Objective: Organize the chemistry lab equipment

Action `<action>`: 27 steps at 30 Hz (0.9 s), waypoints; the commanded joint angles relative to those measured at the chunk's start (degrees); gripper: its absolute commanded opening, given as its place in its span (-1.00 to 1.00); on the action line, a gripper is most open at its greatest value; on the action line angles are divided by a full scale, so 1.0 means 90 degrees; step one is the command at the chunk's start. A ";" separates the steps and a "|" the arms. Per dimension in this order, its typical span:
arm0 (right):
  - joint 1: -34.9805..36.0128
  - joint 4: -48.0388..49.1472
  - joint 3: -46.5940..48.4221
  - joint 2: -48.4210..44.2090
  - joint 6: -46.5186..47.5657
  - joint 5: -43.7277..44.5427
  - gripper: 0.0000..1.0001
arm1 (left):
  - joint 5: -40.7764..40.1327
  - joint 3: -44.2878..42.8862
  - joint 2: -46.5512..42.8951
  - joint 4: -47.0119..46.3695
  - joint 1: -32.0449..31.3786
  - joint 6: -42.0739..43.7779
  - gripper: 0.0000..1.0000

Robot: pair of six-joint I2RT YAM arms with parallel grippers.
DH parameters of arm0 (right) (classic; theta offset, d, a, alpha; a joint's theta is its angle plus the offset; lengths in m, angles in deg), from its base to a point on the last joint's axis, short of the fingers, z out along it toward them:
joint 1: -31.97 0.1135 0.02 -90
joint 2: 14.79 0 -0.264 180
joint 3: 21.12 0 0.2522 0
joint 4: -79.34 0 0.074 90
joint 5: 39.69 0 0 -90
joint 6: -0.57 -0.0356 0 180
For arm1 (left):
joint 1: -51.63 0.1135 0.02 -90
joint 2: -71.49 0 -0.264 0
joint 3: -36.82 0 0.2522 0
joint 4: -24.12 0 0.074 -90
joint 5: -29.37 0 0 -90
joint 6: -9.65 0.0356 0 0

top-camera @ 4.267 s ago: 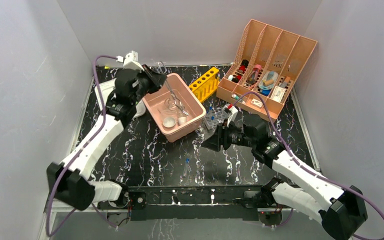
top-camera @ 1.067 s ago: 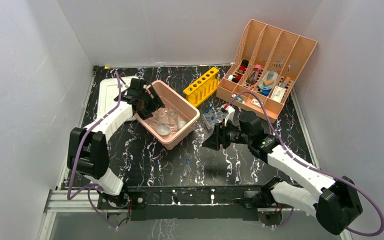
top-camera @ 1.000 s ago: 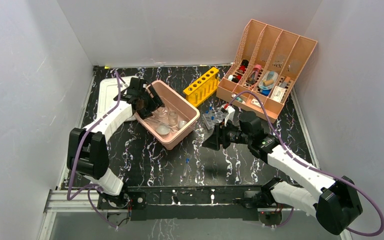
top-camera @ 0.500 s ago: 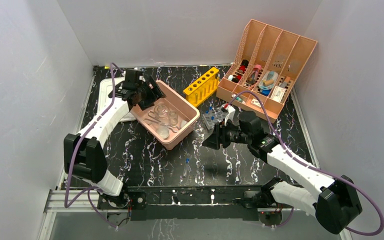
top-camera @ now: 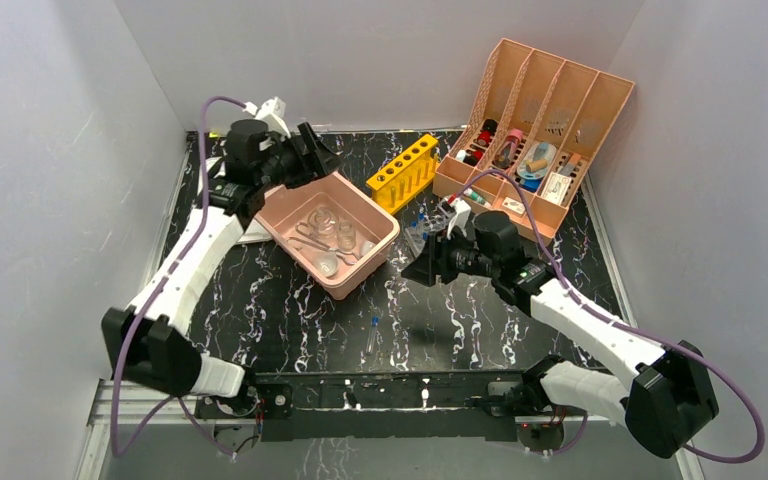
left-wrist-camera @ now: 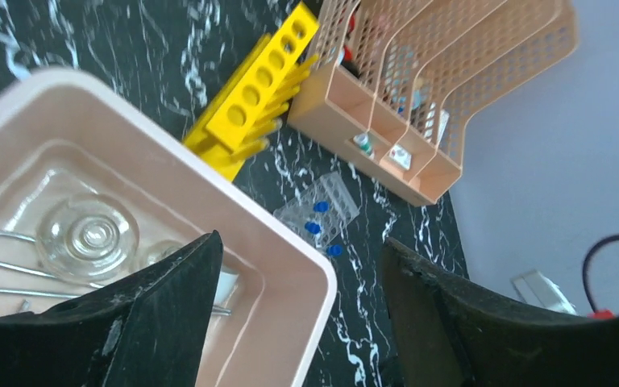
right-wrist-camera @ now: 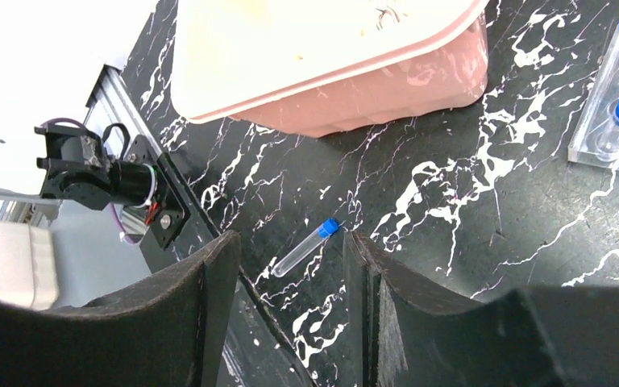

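The chemistry lab equipment lies in the pink tub: a clear round flask, wire tongs, small beakers and a white dish. My left gripper hangs open above the tub's back left corner, with nothing between its fingers. My right gripper is open and low over the table, right of the tub. In its wrist view a blue-capped test tube lies loose on the table beyond the fingertips.
A yellow tube rack stands behind the tub. A clear rack with blue-capped tubes is beside my right gripper. The peach file organizer fills the back right. A white tray lies left of the tub.
My left gripper has risen from the tub's left rim and moved toward the back. The tub's contents have settled flat. My right gripper has edged slightly toward the back.
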 commanded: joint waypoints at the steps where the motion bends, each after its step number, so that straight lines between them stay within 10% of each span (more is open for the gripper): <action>1: -0.0037 0.0035 0.0449 0.0082 0.0194 0.0192 0.22 | -0.0358 0.0212 -0.1086 -0.0400 0.0005 0.0648 0.44; 7: 0.0361 -0.1162 0.0995 0.0330 0.0788 0.1314 0.38 | -0.0958 0.0860 -0.2076 -0.0102 0.0005 0.1081 0.93; 13: 0.1734 -0.1580 0.1287 0.0906 0.0344 0.3327 0.38 | -0.1308 0.1477 -0.2595 0.0640 0.0022 0.0920 0.96; 22: 0.1751 -0.0824 0.1589 0.2069 -0.0094 0.3547 -0.70 | -0.1630 0.2262 -0.3743 0.0828 0.0032 0.0790 0.96; 27: 0.1792 -0.0705 0.2380 0.2917 0.0147 0.3149 -0.82 | -0.1964 0.1895 -0.3682 0.1468 0.0031 0.1006 0.96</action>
